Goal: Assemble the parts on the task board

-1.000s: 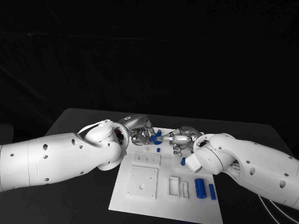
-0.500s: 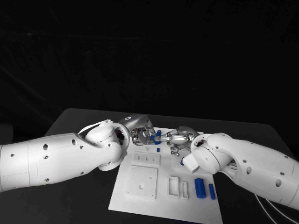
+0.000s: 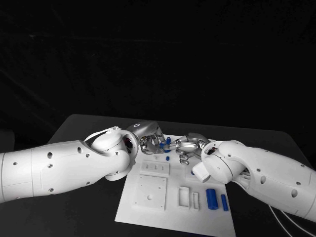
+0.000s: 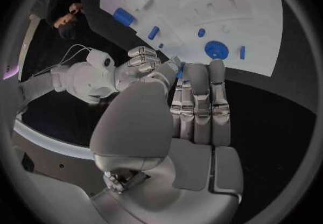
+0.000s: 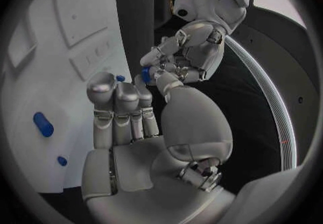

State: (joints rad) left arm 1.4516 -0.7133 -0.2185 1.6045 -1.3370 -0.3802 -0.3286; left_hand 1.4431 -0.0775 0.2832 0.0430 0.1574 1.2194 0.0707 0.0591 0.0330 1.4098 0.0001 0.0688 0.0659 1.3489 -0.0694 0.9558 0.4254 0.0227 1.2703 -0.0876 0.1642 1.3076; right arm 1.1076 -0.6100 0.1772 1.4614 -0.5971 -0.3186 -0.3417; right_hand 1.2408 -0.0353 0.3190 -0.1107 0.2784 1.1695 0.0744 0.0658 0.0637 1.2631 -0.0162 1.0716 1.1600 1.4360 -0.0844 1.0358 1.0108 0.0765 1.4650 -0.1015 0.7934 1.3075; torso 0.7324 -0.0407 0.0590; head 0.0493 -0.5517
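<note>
Above the far end of the white plastic task board (image 3: 174,197), the left robot hand (image 3: 152,142) and right robot hand (image 3: 187,145) are meeting fingertip to fingertip, the left one pinching a small blue plastic part (image 3: 167,141), seemingly mid-handover.

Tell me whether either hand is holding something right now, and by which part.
A small blue part sits between the fingertips of the left hand and the right hand, above the task board. The left hand grips it, between fingertips and thumb; the right hand is only just closing on it.

the room is dark and black. bright light hits the white arms (image 3: 58,165) and the board (image 3: 174,200). the wrist pictures are round and bend lines near the edges.
</note>
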